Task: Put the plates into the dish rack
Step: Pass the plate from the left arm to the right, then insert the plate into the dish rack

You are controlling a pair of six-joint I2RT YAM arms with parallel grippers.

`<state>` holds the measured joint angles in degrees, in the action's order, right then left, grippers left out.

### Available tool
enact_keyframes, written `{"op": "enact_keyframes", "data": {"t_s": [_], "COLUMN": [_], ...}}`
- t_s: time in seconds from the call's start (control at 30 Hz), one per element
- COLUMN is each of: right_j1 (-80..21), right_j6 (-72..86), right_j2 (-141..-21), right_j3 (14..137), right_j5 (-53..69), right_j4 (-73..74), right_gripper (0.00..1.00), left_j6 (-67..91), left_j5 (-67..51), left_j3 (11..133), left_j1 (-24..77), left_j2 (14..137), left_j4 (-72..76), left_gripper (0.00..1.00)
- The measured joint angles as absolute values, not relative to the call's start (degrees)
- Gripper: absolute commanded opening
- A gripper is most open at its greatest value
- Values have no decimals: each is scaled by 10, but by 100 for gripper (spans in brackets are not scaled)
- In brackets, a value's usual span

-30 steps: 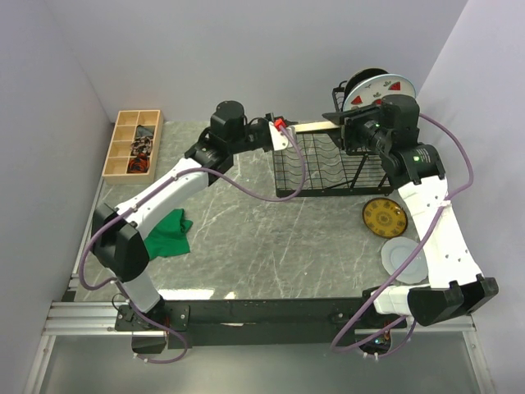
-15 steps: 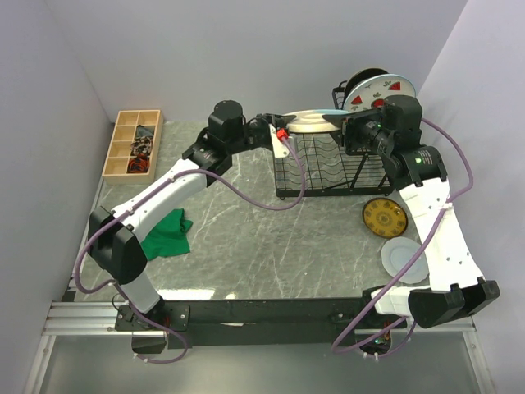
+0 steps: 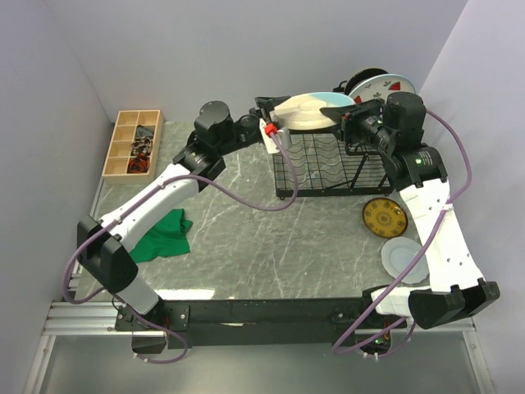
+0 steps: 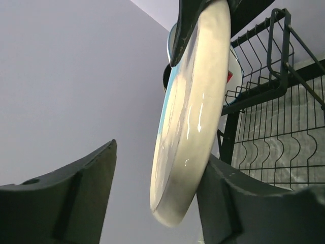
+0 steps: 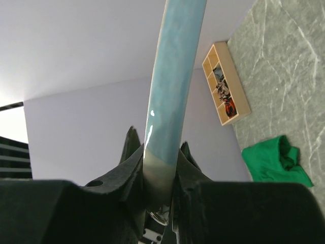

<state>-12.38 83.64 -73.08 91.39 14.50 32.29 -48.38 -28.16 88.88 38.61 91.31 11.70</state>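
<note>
Left gripper (image 3: pixel 271 121): jaws spread. The cream-and-blue plate's rim sits between them. One finger (image 4: pixel 76 198) stands well clear of the plate, with bare wall showing in the gap. The other finger (image 4: pixel 238 203) is just beside the rim; contact cannot be told.
Right gripper (image 3: pixel 349 121): pinches the opposite rim of the cream-and-blue plate (image 3: pixel 308 111). In the right wrist view both fingers (image 5: pixel 127 173) press against the plate's edge, one on each face.
Cream-and-blue plate: in the air above the rack (image 3: pixel 320 168), over its left part, spanning the space between the two grippers. It is tilted, cream toward the left gripper and blue toward the right one. It is in no slot.
Rack: at the far side of the table (image 3: pixel 262 238), right of centre. The slotted lower tray under the held plate looks bare, and the raised basket is at its far right.
Watermelon plate (image 3: pixel 384 89): on edge in the raised basket, behind the right gripper.
Black plate (image 3: pixel 365 76): on edge just behind the watermelon plate.
Yellow plate (image 3: pixel 384 217): flat on the table, near the rack's right front corner, beside the right arm.
Pale plate (image 3: pixel 402 258): flat on the table nearer the bases, partly under the right arm.
Cloth (image 3: pixel 164 234): green, bunched on the table beside the left arm.
Box (image 3: pixel 133 144): wooden, compartmented, at the far left edge, with small items in some cells.
</note>
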Motion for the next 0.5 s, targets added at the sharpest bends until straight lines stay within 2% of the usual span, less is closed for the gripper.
{"op": "enact_keyframes", "data": {"t_s": [0.13, 0.2, 0.23, 0.5], "right_j1": [-123, -119, -117, -85], "right_j6": [816, 811, 808, 767], "right_j2": [-731, -731, -731, -731], "right_j3": [916, 917, 918, 934], "right_j5": [142, 140, 140, 92], "right_j4": [322, 322, 323, 370], "right_gripper": [0, 0, 0, 0], "left_j6": [-469, -461, -457, -413], "left_j5": [-269, -259, -254, -206], "left_j3": [862, 846, 836, 771], "left_j1": [387, 387, 388, 387], "left_j2": [881, 860, 849, 755], "left_j4": [123, 126, 127, 162], "left_gripper": [84, 86, 92, 94]}}
